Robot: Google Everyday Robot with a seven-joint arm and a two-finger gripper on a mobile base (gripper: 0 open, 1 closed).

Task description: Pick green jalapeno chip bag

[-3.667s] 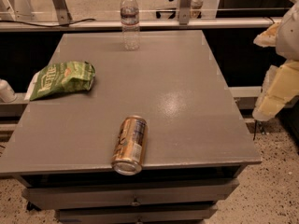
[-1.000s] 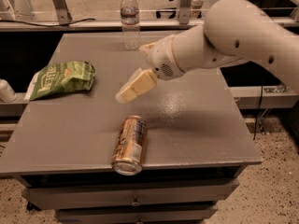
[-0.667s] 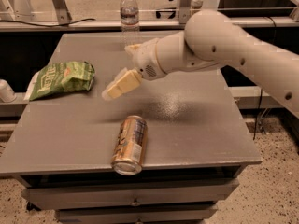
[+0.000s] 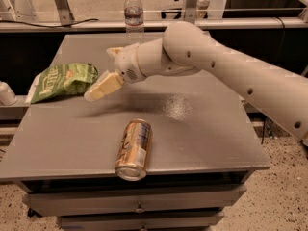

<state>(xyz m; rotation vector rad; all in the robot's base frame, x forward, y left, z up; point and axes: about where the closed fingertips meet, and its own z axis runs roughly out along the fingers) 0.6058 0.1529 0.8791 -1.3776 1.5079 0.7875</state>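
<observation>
- Gold can [image 4: 133,149] lies on its side near the front edge of the grey surface [image 4: 207,129], one end pointing over the edge.
- Pincer [image 4: 100,74] hangs above the surface's left middle, spread wide and holding nothing; lower finger [image 4: 103,86] slants down-left.
- Green jalapeno chip bag [image 4: 65,81] lies flat at the left edge, crinkled, just beside the pincer; contact cannot be told.
- Pale arm [image 4: 231,76] reaches in from the right.
- Clear water bottle [image 4: 134,13] stands upright at the far edge.
</observation>
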